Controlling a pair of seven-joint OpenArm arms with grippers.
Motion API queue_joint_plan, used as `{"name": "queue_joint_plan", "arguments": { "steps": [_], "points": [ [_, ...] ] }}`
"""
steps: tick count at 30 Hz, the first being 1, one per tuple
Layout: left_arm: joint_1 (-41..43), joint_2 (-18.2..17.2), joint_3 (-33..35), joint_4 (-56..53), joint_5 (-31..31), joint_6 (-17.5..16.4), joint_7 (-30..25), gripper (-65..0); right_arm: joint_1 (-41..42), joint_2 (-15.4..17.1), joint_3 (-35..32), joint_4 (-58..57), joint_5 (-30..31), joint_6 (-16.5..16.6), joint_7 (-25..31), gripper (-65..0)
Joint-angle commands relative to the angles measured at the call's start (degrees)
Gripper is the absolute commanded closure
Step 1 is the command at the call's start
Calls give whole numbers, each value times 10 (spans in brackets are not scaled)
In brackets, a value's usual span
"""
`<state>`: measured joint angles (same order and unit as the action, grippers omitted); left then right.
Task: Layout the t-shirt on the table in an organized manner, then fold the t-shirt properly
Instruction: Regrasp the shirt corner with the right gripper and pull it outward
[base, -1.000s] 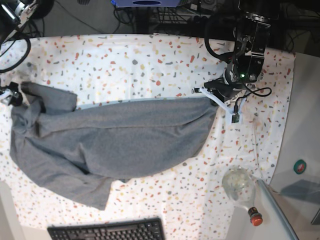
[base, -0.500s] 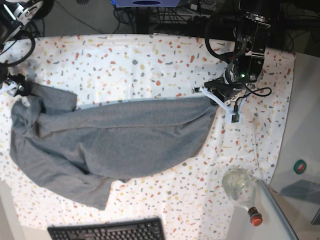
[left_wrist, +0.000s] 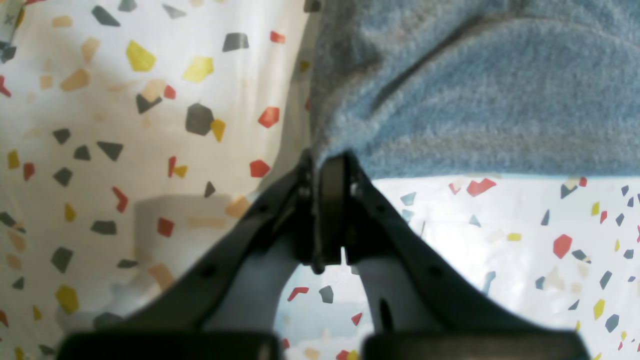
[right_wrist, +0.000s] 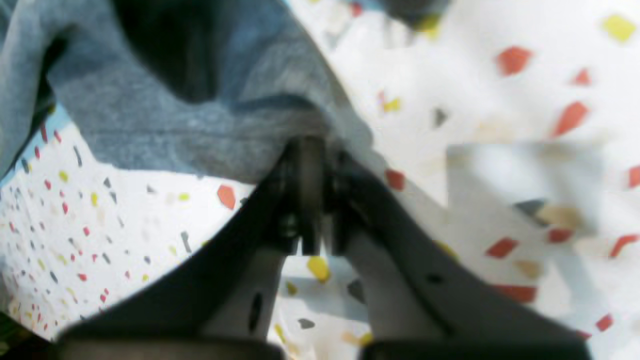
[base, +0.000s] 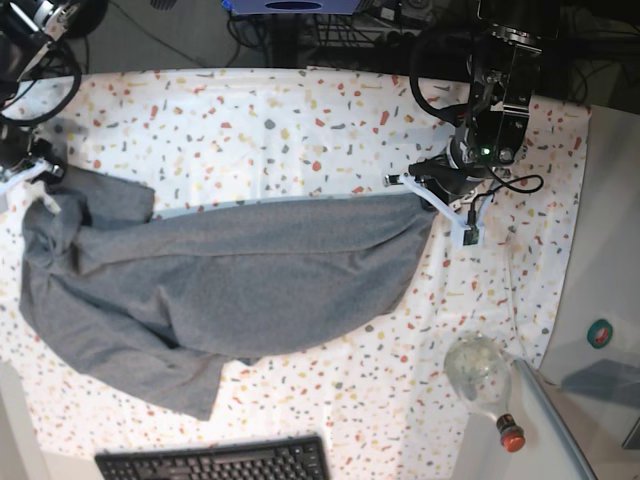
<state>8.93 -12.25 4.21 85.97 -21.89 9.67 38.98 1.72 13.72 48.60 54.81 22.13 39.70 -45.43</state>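
Observation:
The grey t-shirt (base: 250, 270) lies crumpled and stretched sideways across the speckled table (base: 300, 120). My left gripper (base: 424, 197) is at the shirt's right end. In the left wrist view this gripper (left_wrist: 326, 161) is shut on the hem of the t-shirt (left_wrist: 475, 100). My right gripper (base: 42, 172) sits at the shirt's far left corner. In the right wrist view it (right_wrist: 311, 146) is shut on a bunched fold of the t-shirt (right_wrist: 175, 125). The lower left part of the shirt is rumpled and doubled over.
A black keyboard (base: 215, 462) lies at the table's front edge. A clear bottle with a red cap (base: 485, 385) lies on its side at the front right, beside the plain grey surface (base: 600, 290). Cables and equipment line the back edge.
My right gripper has moved a little toward the back along the left edge and has shut on the shirt's corner. The left arm and the shirt's right end have not moved.

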Motion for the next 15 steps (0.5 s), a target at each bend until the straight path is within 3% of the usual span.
{"name": "queue_joint_plan", "arguments": {
  "steps": [1,4,7,10,15],
  "points": [
    [-1,-5,-2,12,0,0,-9,0,4,14,5,11,4,3,1,0],
    [17,-5,-2,33,4,0,-9,0,-24,18,6,55,14,3,-55,0],
    [52,-27,-3,74,5,0,-10,0,-105,11,4,186,69,3,-122,0],
    [76,-34,-5,109,5,2,-10,0,-184,-13,0,296,126,3,-132,0],
    [87,-32,-37,135,5,2,-9,0,-242,-44,-1,388,134,3,-138,0]
  ]
}}
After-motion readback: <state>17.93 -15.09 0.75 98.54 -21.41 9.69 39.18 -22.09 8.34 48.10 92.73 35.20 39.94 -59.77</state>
